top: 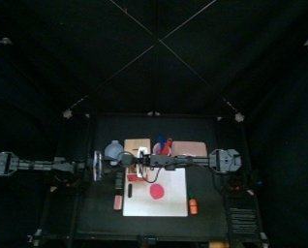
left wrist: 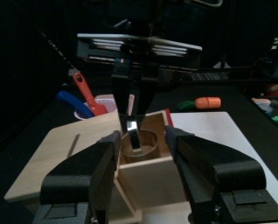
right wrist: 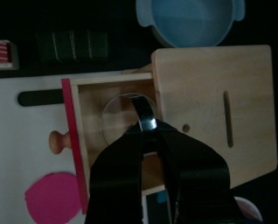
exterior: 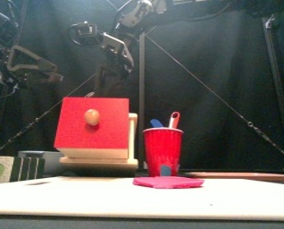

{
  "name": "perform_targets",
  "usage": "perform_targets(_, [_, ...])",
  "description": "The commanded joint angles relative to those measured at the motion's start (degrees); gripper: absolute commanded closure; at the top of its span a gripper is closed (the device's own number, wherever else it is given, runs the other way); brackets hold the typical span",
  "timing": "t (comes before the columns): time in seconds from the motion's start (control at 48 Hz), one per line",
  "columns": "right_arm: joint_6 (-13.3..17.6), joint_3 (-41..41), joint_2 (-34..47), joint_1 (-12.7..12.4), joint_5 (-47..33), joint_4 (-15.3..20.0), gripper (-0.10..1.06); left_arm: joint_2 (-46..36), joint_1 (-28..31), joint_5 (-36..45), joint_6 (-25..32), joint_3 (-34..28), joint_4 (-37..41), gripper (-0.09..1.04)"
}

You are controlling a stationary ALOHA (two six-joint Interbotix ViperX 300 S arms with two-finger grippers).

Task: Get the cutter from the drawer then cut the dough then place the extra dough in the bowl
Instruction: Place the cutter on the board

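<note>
right tool [right wrist: 149,129] narrow, pinching cutter [right wrist: 121,118] by flat metal strap handle in drawer [right wrist: 100,87] — likely light, stiff, slippery; left tool [left wrist: 145,140] wide.

Top: high overhead, far, looking down and slightly back over the whole bench [top: 105,223].
Front: bench height, front edge, facing back; wooden box [exterior: 95,125] close.
Wrists: near, aimed at the open drawer [right wrist: 93,149].
Shared: drawer, cutter [right wrist: 115,107].

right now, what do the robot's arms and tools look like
The left arm and right arm are black jointed segments with paler grey joints. The left tool has two broad, dark grey jaws. The right tool has slim black jaws under a ribbed white-silver cross-plate.
</note>
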Motion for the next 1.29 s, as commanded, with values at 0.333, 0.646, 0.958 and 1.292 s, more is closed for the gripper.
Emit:
perform_targets(0.333, [0.09, -1.85, -1.41, 0.35, -0.88, 2.72, 0.57, 0.18, 0.18, 0.09, 0.0, -0.35, -0.26, 0.12])
perform_targets(0.646, [0.09, -1.67, -0.97, 2.11, -0.7, 4.13, 0.57, 0.18, 0.26, 0.09, 0.0, -0.44, -0.18, 0.12])
perform_targets(0.958, [-0.09, -3.6, -2.99, 2.29, 0.18, 3.08, 0.57, 0.18, 0.35, 0.09, -0.09, -0.35, -0.35, 0.12])
perform_targets(1.292, [0.0, -4.04, -6.59, 2.72, 1.85, 3.43, 0.57, 0.18, 1.23, 0.79, 0.09, -0.26, -1.32, 0.12])
